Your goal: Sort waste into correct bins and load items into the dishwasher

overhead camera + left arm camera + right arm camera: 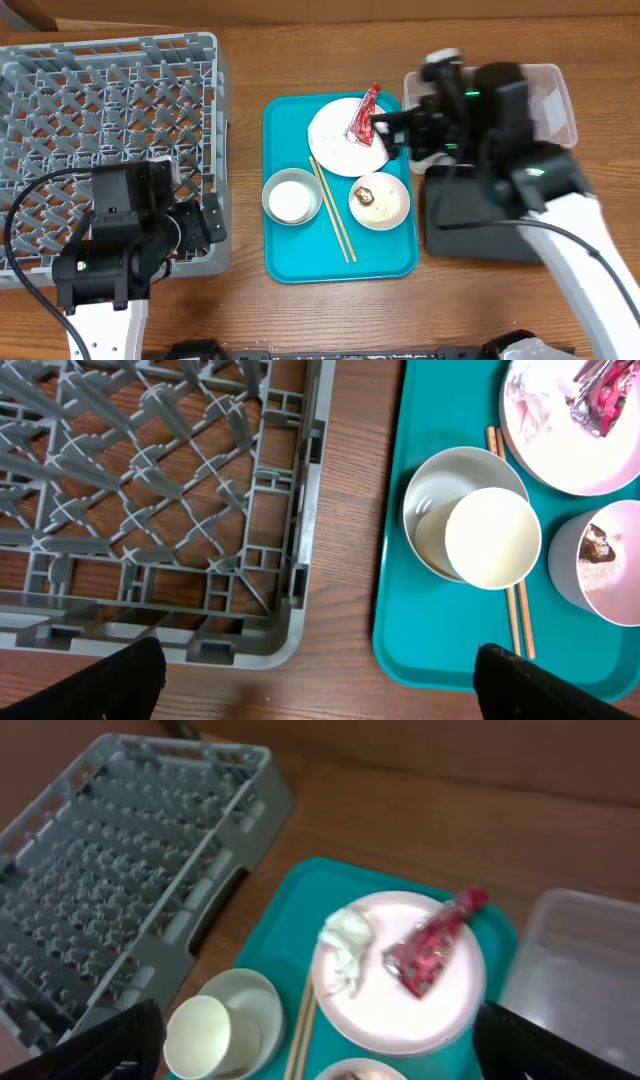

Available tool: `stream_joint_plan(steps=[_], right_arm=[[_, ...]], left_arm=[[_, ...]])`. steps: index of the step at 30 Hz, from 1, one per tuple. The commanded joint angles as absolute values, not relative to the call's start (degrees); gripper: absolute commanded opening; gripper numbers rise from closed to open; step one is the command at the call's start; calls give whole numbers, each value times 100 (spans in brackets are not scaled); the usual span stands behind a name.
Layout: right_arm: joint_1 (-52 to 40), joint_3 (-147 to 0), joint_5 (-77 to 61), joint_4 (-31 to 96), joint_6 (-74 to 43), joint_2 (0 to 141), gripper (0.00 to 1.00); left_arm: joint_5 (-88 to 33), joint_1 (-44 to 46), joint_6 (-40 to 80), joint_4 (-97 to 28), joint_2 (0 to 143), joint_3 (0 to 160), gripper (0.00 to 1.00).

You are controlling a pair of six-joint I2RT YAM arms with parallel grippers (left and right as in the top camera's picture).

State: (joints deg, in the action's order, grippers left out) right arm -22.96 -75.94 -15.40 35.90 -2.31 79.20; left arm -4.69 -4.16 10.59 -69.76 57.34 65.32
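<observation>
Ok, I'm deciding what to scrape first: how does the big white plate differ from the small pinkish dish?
The plate is wider and nearly flat; the dish is smaller and deeper. The plate carries a red wrapper and a crumpled tissue; the dish holds a brown food lump. Both are round and sit on the teal tray.

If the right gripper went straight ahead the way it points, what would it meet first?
Probably the white plate, near the crumpled tissue and red wrapper; depth is hard to judge.
</observation>
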Motion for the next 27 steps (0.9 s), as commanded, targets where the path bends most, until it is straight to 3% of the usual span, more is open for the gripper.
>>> stream_joint_plan(steps=[1,9,20,27], right_arm=[[-2862,-7697,-663,3262,69,8595,100],[-3277,-7697,-237,2025,45,10442,93],[-3277,-7695,-261,1597,3,11644,84],[-3277,-7695,-263,1590,3,11867,62]], left_arm=[[-423,-449,1031,-6982,5765,6665,100],[-425,-449,1031,-6984,5765,6663,100],[-429,-449,1031,-7008,5765,6663,100],[-429,-449,1031,-7013,5765,6663,100]])
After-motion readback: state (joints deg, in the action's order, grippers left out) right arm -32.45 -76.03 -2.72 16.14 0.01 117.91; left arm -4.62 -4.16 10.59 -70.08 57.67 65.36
